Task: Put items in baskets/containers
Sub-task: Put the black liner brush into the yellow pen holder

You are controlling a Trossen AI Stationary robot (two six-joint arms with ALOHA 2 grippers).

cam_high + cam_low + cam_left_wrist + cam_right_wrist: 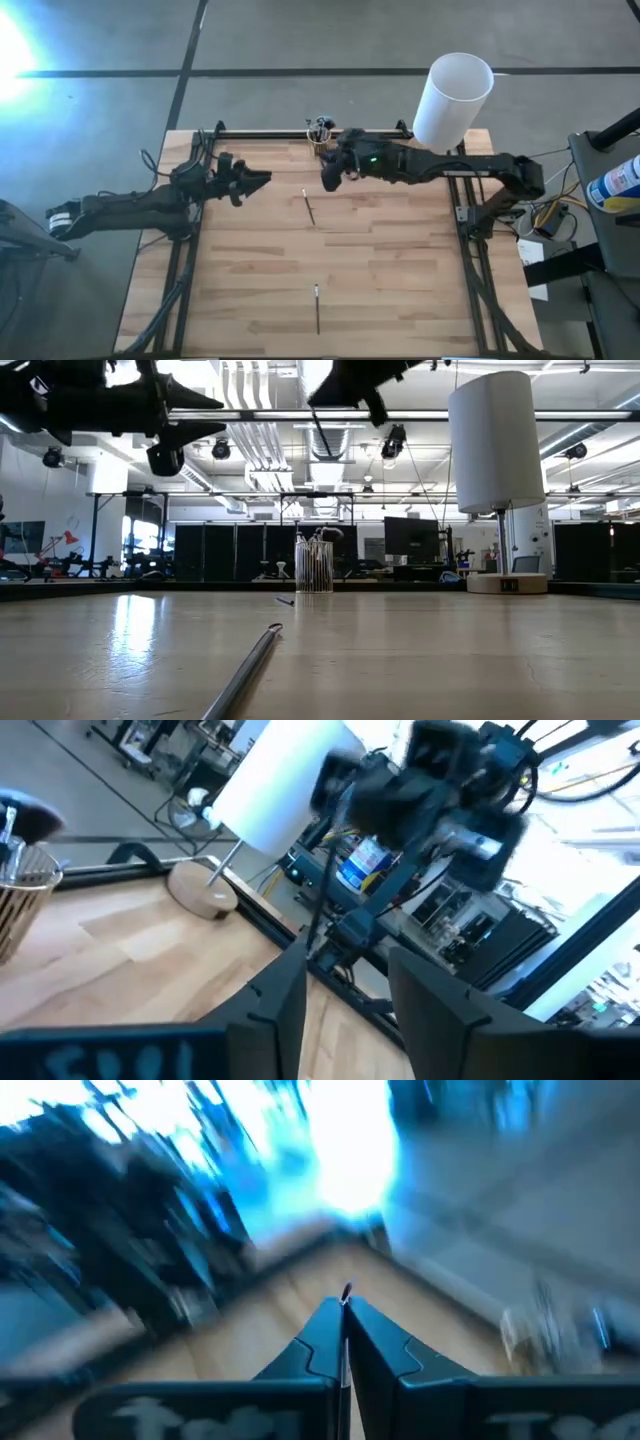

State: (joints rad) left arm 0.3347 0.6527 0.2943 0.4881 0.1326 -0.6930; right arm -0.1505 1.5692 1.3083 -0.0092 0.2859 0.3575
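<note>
The job looks partly done: the small gold-coloured metal cup (pixel 321 130) at the upper middle of the high view, against the far rail of the counter (pixel 250 300), already holds several thin dark brushes standing upright, and in the low view (pixel 313 565) their tips poke above its ribbed, openwork wall. 2 brushes lie loose on the boards: 1 near the middle of the high view (pixel 309 206), tilted a little off vertical, and 1 in the lower middle (pixel 317 307), which in the low view runs toward the lens as a slim, smooth metallic-looking rod (pixel 243 672). A 3rd brush (pixel 345 1342) is pinched in the right pincer (pixel 330 176), its fingers closed flat against each other on the thin handle, whose tip just shows above them in the right wrist view; this pincer hangs above the counter just below and right of the cup in the high view, so I judge this brush to be the next one in. The left pincer (pixel 252 180), left of centre in the high view, is spread apart and carries nothing; its 2 blocky dark fingers (pixel 275 1010) show a clear gap. At least 3 brushes therefore remain. The counter is pale wood in jointed strips with a slight sheen. At the upper right of the high view a tall, smooth white cylinder (pixel 452 100) stands on a round wooden base (pixel 203 888), well apart from the cup.
</note>
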